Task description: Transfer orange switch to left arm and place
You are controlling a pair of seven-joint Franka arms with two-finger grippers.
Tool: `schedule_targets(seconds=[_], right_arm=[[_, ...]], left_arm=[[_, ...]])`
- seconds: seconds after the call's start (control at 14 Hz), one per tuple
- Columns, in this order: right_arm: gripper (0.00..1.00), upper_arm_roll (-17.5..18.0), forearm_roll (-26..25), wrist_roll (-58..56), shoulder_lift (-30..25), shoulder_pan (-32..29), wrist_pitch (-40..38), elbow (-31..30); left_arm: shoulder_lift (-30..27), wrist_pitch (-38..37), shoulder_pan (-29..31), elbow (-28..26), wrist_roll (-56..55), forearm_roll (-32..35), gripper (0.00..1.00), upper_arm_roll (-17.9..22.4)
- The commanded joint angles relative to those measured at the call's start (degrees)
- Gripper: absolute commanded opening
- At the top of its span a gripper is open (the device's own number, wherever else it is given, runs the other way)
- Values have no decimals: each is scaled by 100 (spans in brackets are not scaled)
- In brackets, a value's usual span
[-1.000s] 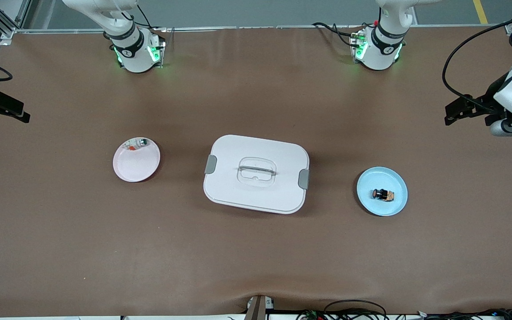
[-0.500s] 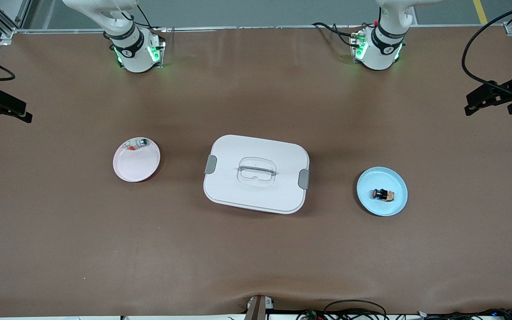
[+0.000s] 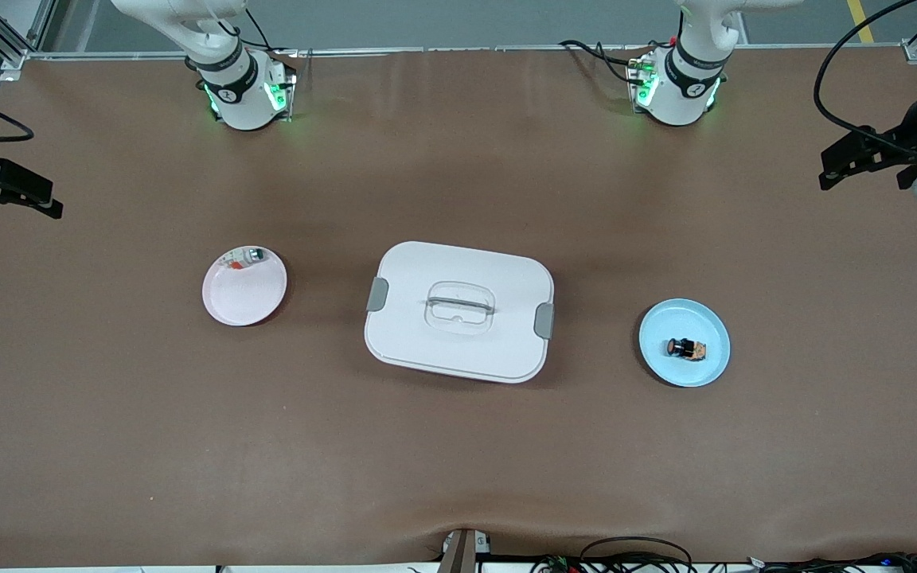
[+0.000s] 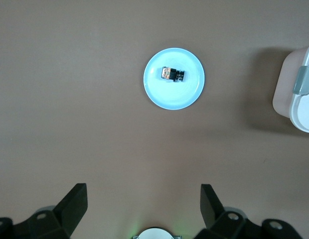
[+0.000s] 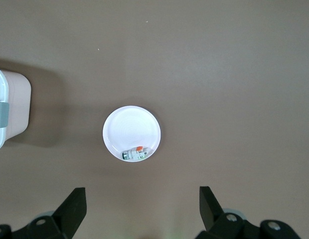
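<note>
1. The left pincer (image 3: 833, 169) has moved a little, high over its end of the surface (image 3: 458, 446), wide open and empty.
2. The right pincer (image 3: 44, 203) has crept slightly inward, open and empty.
3. The orange switch (image 3: 686, 348) still lies on the pink plate, beside the box (image 3: 458, 310). No grab has started.

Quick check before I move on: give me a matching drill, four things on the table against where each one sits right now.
Things:
1. orange switch
2. black part
3. box
4. left gripper

Places:
A. mid-table, between the two plates
B. on the pink plate
C. open, over the left arm's end of the table
D. on the blue plate

Pairs: 1-B, 2-D, 3-A, 4-C
</note>
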Motion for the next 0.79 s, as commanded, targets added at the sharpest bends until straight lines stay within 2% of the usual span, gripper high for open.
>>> schedule_targets(seconds=[0.0,0.14,0.29,0.71], right_arm=[[100,-4,-78,-77,-135,33,32,-89],[100,-4,-70,-77,-143,33,49,-89],[100,-4,-70,-77,-143,33,163,-89],[100,-4,-78,-77,-143,33,190,-89]], left_arm=[[-461,179,-48,-470,-79,70,100,4],[-664,294,-74,-726,-219,70,100,4],[-744,294,-127,-762,-552,61,100,-5],[-559,294,-154,-691,-554,44,100,21]])
